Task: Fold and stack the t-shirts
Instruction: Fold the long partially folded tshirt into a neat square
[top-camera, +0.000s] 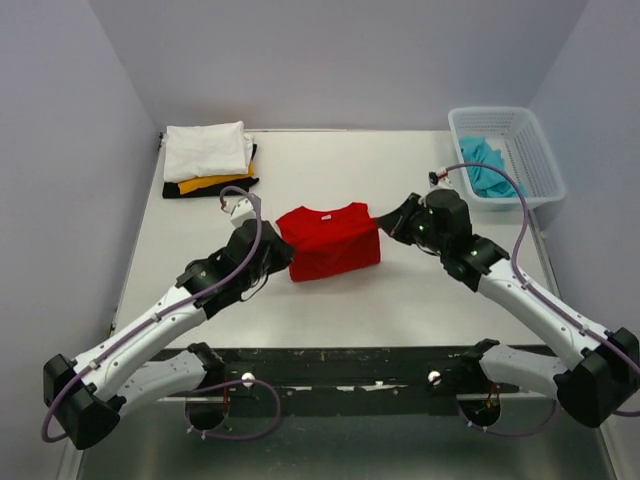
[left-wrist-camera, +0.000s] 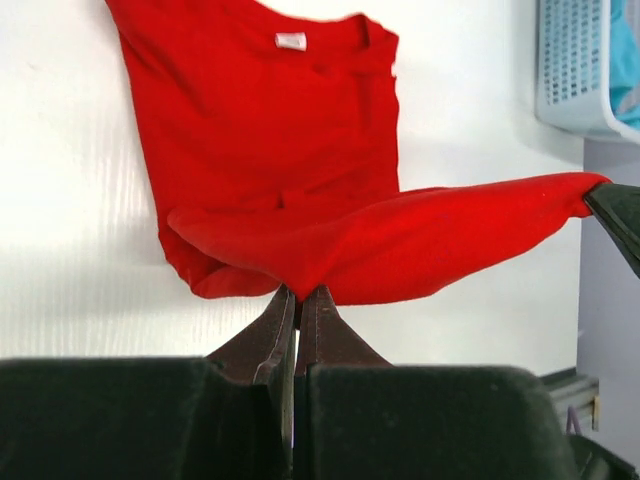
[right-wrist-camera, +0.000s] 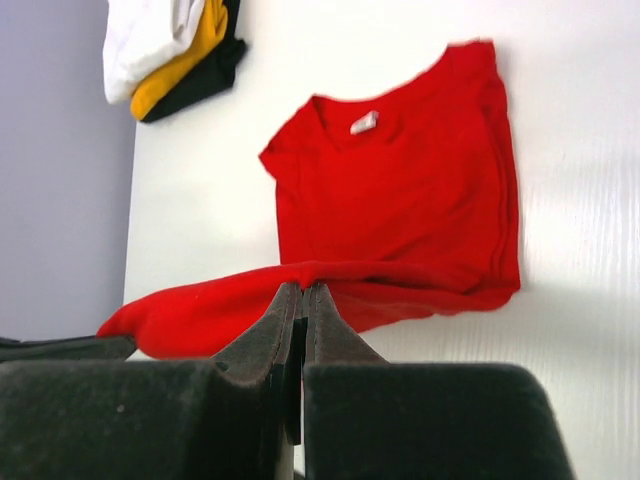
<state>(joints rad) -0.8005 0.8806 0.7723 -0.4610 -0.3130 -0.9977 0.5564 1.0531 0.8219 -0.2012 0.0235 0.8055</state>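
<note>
1. Left tool (left-wrist-camera: 297, 295) is clamped together on the near-left corner of the red t-shirt (top-camera: 330, 240). Right tool (right-wrist-camera: 303, 290) is clamped on the near-right corner. The hem is lifted off the table (top-camera: 420, 300) and spans between them.
2. The shirt sits mid-table, collar end flat on the far side. Likely step: fold the near hem over to the collar. Carry both corners far, level and together, with the hem taut.
3. Lower before releasing, since slack cotton may bunch.
4. Far left: folded stack (top-camera: 208, 155), white on top. Far right: basket (top-camera: 530, 125) holding the turquoise t-shirt (top-camera: 487, 165).
</note>
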